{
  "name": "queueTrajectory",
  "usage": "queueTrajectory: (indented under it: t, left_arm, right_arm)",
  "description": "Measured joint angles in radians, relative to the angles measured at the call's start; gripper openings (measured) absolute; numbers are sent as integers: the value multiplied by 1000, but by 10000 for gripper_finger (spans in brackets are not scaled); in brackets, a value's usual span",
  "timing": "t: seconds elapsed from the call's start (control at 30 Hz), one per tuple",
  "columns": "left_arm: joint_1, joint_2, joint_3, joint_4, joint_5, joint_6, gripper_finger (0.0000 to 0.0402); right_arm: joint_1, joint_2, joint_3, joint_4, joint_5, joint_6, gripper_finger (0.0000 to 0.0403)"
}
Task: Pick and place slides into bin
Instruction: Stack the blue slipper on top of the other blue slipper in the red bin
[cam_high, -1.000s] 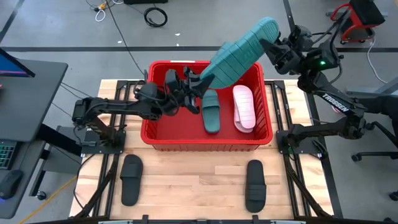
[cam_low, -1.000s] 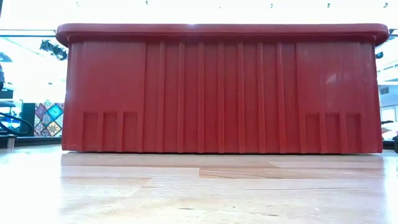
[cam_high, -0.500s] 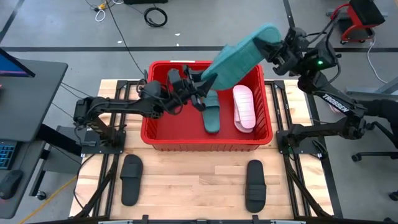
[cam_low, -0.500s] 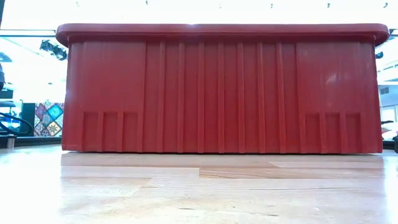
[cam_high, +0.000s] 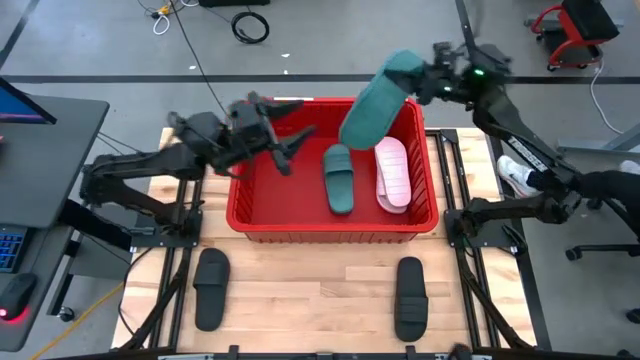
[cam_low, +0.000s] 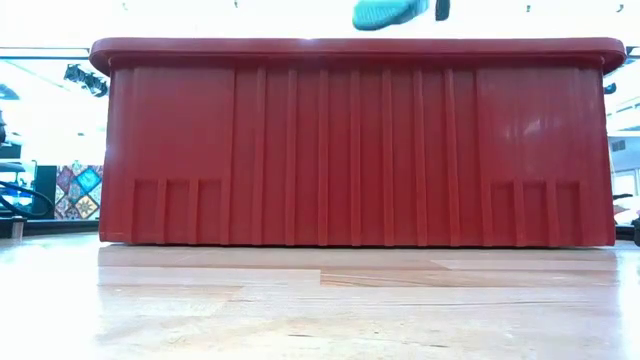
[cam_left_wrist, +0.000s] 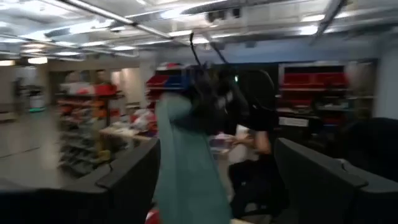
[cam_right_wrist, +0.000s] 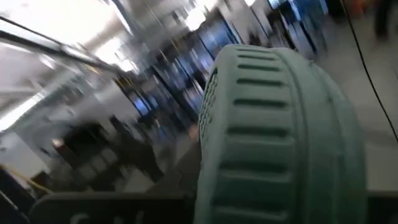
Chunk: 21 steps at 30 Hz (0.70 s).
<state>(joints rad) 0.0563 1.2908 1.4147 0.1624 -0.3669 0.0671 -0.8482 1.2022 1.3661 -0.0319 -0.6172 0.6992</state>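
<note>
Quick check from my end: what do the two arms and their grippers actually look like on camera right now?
Both arms are dark, near-black jointed links. The left gripper has two slim black fingers. The right gripper is equally dark, with a small green light glowing beside it on the wrist. Thin black cables run along the right arm. White "TROSSEN" lettering is legible on the right arm.

Floor (cam_high: 300, 50) was grey concrete, crossed by a dark seam line; a coiled black cable (cam_high: 250, 24) lay on it well beyond the left gripper (cam_high: 285, 150); a red cart (cam_high: 575, 28) stood beyond the right gripper (cam_high: 425, 80); wooden tabletop (cam_high: 300, 300) was pale planks on a black frame; a dark desk (cam_high: 50, 170) stood outboard of the left gripper; ceiling strip lights (cam_left_wrist: 186, 31) ran overhead; shelving with red bins (cam_left_wrist: 93, 106) lined the blurred room.
</note>
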Motion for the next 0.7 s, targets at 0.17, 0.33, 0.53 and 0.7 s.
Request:
queueTrajectory:
  t: [0.17,0.33,0.53,0.7]
  left_arm:
    - [7,-91,1,-208,-107,-36,318]
    - [30,-108,0,-408,-114,-176,308]
    - [29,-98,-1,-487,-81,-230,299]
    - [30,-101,0,-476,-79,-231,300]
  right_arm:
    - [-37,121,-1,-103,-119,-24,55]
    - [-38,249,-1,-101,-250,-55,55]
    - [-43,345,-1,-198,-273,-140,55]
    - [-37,409,-1,-294,-267,-177,55]
